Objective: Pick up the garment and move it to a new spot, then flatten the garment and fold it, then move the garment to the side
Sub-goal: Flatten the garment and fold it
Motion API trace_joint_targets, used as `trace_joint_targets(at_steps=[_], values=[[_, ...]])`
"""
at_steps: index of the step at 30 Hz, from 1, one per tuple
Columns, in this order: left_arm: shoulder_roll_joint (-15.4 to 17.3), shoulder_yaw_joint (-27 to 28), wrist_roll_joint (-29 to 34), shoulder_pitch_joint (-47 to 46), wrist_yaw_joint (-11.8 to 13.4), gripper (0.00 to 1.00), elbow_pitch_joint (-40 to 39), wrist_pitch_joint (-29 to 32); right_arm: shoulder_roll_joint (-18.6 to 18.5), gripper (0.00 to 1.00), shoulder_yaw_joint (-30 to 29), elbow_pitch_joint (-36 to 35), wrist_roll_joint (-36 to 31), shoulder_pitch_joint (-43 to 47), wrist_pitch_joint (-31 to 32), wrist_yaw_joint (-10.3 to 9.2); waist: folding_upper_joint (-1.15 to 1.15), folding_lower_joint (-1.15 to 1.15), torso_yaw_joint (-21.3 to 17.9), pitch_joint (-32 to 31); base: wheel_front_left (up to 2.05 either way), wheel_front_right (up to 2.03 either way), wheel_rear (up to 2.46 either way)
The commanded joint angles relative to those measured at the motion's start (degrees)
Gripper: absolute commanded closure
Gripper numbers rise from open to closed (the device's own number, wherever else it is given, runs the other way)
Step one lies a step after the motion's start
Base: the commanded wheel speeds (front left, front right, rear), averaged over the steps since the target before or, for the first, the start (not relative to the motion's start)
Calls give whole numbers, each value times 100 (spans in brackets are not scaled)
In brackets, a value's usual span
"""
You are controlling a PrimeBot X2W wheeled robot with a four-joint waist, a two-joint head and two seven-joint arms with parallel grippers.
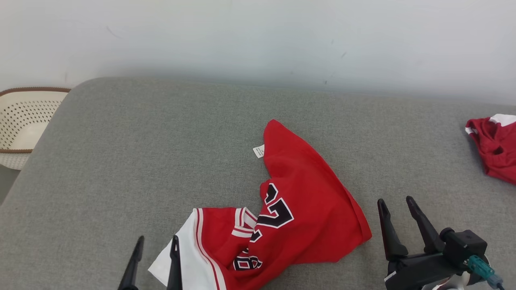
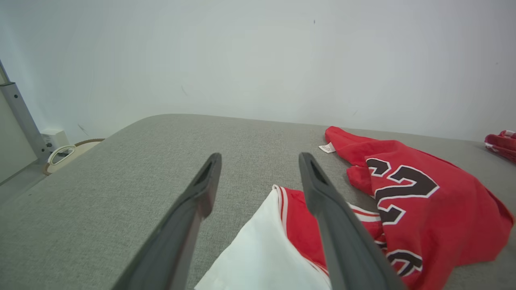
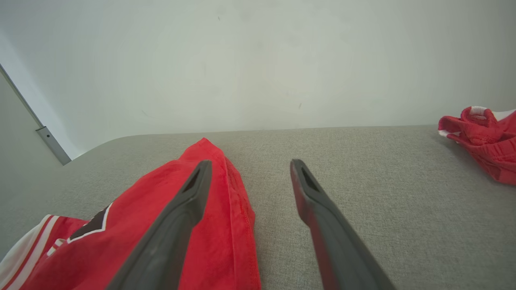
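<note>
The garment [image 1: 300, 201] is a red jersey with black-and-white numbers and a white panel, lying crumpled on the grey padded table [image 1: 141, 153] near its front middle. A small white label sticks out at its far tip. My left gripper [image 1: 157, 243] stands open at the lower left, its fingers spread over the jersey's white corner [image 2: 262, 245] with nothing held. My right gripper [image 1: 396, 203] is open just right of the jersey's hem [image 3: 238, 225], above bare table. In the left wrist view the jersey [image 2: 423, 201] lies to the right.
A second red-and-white garment [image 1: 498, 147] lies bunched at the table's right edge. A cream perforated basket [image 1: 24, 123] stands off the table's left side. A pale wall runs behind the table. Bare grey surface stretches left and behind the jersey.
</note>
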Motion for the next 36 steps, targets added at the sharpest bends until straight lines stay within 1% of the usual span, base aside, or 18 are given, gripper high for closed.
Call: trace_joint_targets(at_steps=[1,4,5,7,11,18,23,24,25,26,27,28,29,30,31,32,36], values=[[36,126,67,51,-17,0,-95,-23,-24,0,28,85,53,-12,-26,-4,0,0,-31,-13,0,0,0],[33,353,96,20,-13,0,-174,-23,-66,0,107,267,139,-18,32,-4,0,0,-61,-32,0,0,0],[33,353,96,20,-13,0,-174,-23,-66,0,107,267,139,-18,32,-4,0,0,-61,-32,0,0,0],[-6,513,121,60,11,0,-217,-23,-90,0,218,435,240,-31,185,-4,0,0,-76,-57,0,0,0],[-43,647,153,98,-40,0,-194,-23,-150,0,386,645,408,-71,439,-4,0,0,-80,-79,0,0,0],[-113,707,182,110,-120,0,-111,-23,-261,0,697,1017,618,-234,777,-4,0,0,30,-77,0,0,0],[-156,693,183,71,-145,0,-76,-23,-342,0,800,1362,642,-359,783,-4,0,0,175,-52,0,0,0],[-161,691,182,74,-157,0,-72,-23,-339,2,806,1437,654,-391,770,-4,0,0,204,-47,0,0,0],[-167,699,180,77,-164,0,-67,-23,-334,17,820,1518,656,-428,784,-4,0,0,225,-46,0,0,0],[-174,703,178,82,-168,0,-62,-23,-341,42,818,1587,649,-460,773,-4,0,0,250,-45,0,0,0],[-181,708,176,86,-176,0,-61,-23,-358,51,832,1674,632,-495,750,-4,0,0,268,-43,0,0,0],[-185,711,177,88,-185,0,-59,-23,-369,58,858,1773,612,-530,744,-4,0,0,285,-39,0,0,0],[-187,712,179,84,-191,0,-54,-23,-380,60,875,1853,602,-573,724,-4,0,0,305,-35,0,0,0],[-190,715,181,79,-179,0,-50,-23,-380,74,877,1931,598,-637,679,-4,0,0,320,-32,0,0,0],[-193,716,182,78,-180,0,-47,-23,-387,91,881,2014,585,-698,639,-4,0,0,332,-29,0,0,0],[-197,719,185,74,-181,0,-45,-23,-401,100,897,2096,563,-740,613,-4,0,0,344,-25,0,0,0],[-205,718,183,85,-176,0,-33,-23,-374,100,894,2315,531,-910,470,-4,0,0,376,-23,0,0,0]])
